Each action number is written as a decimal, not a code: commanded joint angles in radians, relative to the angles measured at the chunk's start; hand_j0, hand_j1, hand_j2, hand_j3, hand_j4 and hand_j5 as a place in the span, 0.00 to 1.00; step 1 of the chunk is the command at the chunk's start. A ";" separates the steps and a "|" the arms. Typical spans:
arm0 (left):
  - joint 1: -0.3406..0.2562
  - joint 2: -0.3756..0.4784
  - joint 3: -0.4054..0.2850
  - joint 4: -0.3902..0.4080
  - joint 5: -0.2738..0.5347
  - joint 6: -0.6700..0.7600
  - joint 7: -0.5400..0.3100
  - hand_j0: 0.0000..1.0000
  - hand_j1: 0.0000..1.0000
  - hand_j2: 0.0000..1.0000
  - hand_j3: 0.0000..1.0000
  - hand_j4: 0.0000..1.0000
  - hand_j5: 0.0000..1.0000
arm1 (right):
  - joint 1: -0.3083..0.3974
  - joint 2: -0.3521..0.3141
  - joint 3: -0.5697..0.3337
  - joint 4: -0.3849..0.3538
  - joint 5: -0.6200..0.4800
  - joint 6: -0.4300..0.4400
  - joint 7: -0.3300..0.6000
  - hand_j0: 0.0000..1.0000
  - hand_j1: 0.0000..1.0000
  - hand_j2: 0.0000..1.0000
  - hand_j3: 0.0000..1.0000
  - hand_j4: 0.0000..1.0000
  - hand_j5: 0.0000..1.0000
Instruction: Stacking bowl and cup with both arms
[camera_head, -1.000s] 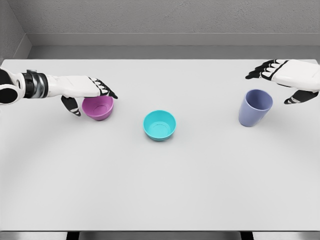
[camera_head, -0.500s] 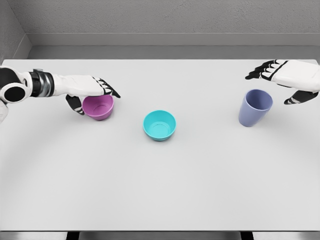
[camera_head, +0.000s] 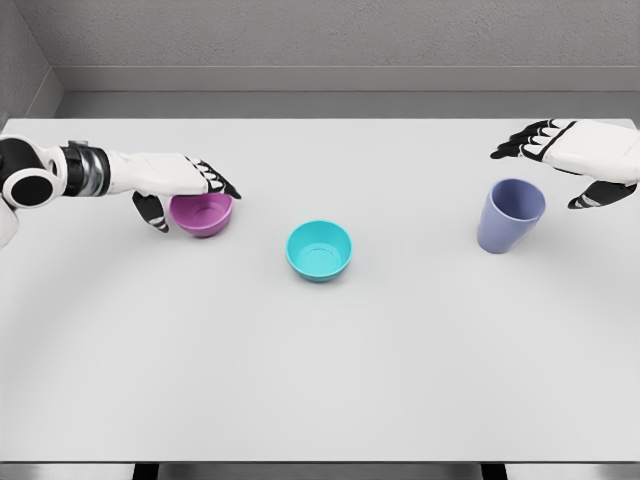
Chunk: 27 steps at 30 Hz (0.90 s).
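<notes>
Over the purple bowl, left hand is open.

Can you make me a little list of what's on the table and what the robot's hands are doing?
table: white table
left bowl: purple bowl
middle bowl: teal bowl, standing alone
cup: blue-purple cup, upright, on the right
left hand: left hand open over the purple bowl
right hand: right hand spread open above and behind the cup, not touching it
stacked so far: nothing
</notes>
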 joint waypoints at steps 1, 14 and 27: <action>-0.002 0.000 0.001 0.000 0.004 0.002 0.000 1.00 1.00 1.00 1.00 1.00 1.00 | 0.000 -0.002 0.000 0.000 -0.005 0.003 0.000 1.00 1.00 1.00 1.00 1.00 1.00; -0.002 -0.008 0.001 -0.001 -0.011 0.002 0.000 1.00 1.00 1.00 1.00 1.00 1.00 | -0.002 0.002 0.007 0.000 -0.005 0.003 0.000 1.00 1.00 1.00 1.00 1.00 1.00; -0.005 -0.015 0.001 -0.001 -0.012 0.002 0.000 1.00 1.00 1.00 1.00 1.00 1.00 | 0.000 0.004 0.012 0.000 -0.005 0.003 0.000 1.00 1.00 1.00 1.00 1.00 1.00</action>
